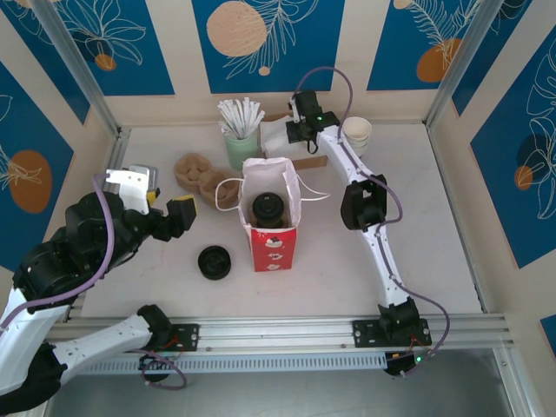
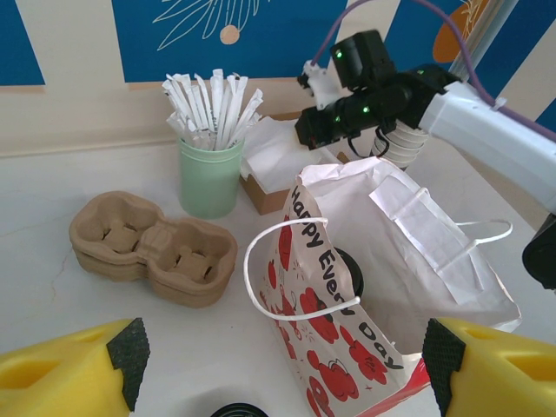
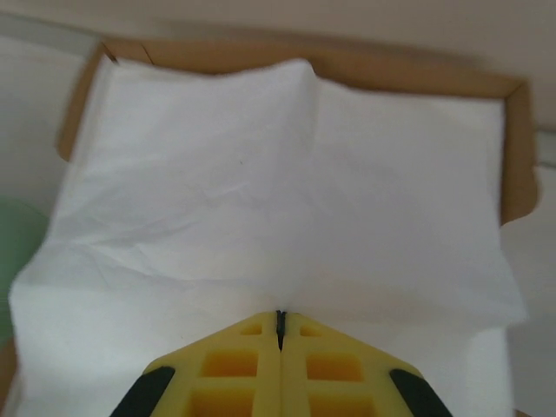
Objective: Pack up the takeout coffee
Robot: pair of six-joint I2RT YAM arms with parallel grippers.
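Olive-green paper cup with black lid (image 1: 268, 208) sits upright inside red-and-white paper bag (image 1: 271, 239) at table centre. Only lid visible, axis vertical.
Left gripper (image 1: 170, 207) just left of bag, fingers wide apart, empty. Nearer arm.
Right gripper (image 3: 280, 317) at far edge behind bag, fingers pinched on white paper napkin (image 3: 278, 200) in brown cardboard box (image 3: 517, 130). Bag mouth lies toward near edge from it.
Count: one lidded cup, one bag, one loose black lid disc (image 1: 214, 261).
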